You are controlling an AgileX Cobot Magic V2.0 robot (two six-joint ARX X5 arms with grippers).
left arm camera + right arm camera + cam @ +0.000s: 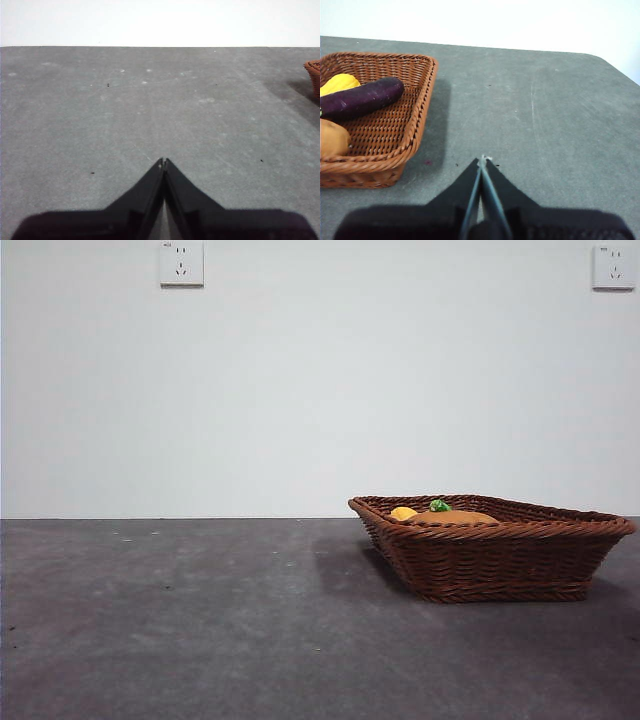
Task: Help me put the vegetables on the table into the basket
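You'll find all three vegetables inside the basket (375, 115): eggplant (362, 97) across the middle, yellow piece (339, 82) behind, potato (331, 139) seemingly nearest. Left gripper (163, 161) and right gripper (483, 159) hover empty over bare bench (180, 620), jaws closed.

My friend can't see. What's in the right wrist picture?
A brown basket holds a purple eggplant, a yellow piece and a potato. The right gripper, shut, hangs over the grey table beside it.
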